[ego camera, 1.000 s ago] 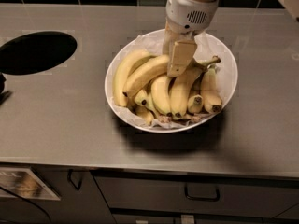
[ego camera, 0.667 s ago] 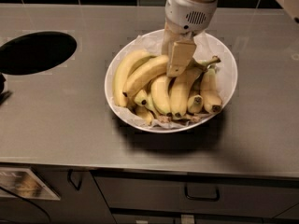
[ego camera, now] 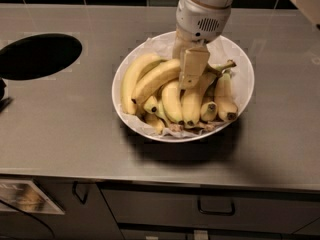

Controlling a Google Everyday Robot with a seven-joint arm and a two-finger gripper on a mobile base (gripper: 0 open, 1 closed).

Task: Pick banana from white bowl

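Observation:
The white bowl sits on the steel counter, lined with crumpled white paper and filled with several bananas. The banana is long and slim. It lies slanted across the left half of the pile, with its dark tip at lower left and its upper end running under the gripper. A greenish-brown stem sticks out to the right of the gripper. My gripper reaches down from the white wrist into the middle of the bowl, right on the pile at the banana's upper end. Shorter bananas with black tips lie in front of it.
A black oval opening is cut into the counter at the left. A dark tiled wall runs along the back edge. Cabinet drawers with handles sit below the counter's front edge.

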